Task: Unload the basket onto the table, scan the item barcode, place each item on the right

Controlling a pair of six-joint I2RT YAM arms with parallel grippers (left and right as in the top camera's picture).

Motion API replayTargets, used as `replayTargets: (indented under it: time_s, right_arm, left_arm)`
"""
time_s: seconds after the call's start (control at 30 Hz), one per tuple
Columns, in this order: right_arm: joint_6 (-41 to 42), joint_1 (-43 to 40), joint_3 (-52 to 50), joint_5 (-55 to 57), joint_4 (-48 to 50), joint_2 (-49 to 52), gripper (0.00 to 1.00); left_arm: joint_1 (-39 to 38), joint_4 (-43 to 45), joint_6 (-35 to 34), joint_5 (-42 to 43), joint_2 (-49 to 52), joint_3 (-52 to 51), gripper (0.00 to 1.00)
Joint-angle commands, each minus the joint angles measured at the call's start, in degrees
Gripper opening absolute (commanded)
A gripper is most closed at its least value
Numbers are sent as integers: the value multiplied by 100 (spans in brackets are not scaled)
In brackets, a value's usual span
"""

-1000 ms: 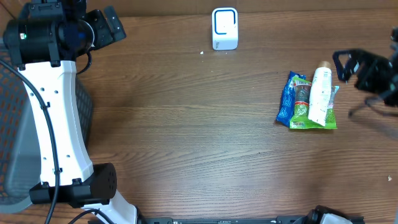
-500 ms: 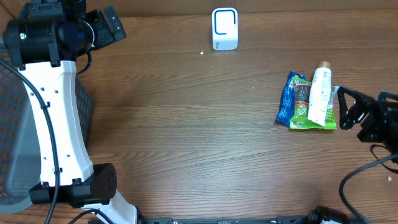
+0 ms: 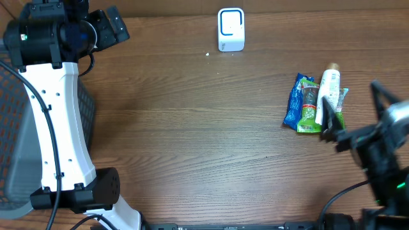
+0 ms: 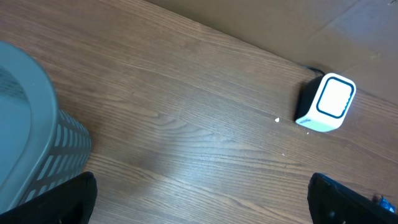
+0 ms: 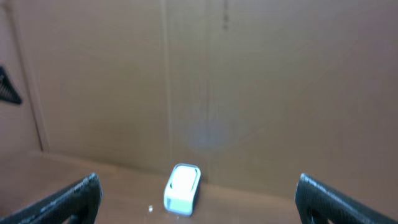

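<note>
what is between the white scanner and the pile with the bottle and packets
Nothing. In the overhead view, the stretch from the white scanner to the blue packet and white bottle is bare wooden table.

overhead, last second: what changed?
The right gripper swept from the far right of the table toward the near edge, passing the white bottle and packets. Its jaws are open and hold nothing. The bottle, packets, barcode scanner, left gripper and basket stayed put.
</note>
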Motion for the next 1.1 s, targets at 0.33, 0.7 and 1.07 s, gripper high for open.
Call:
replayTargets:
  time_s: [0.33, 0.7, 1.07]
  right_arm:
    - [-20, 951, -3790, 1233, 1298, -2636, 100]
    - [44, 955, -3950, 866, 476, -2638, 100]
    - [44, 955, -3950, 866, 476, -2638, 100]
  left_arm:
    - [-74, 7, -37, 0, -13, 109, 100]
    - [-74, 7, -37, 0, -13, 109, 100]
    - [-74, 4, -37, 0, -13, 109, 100]
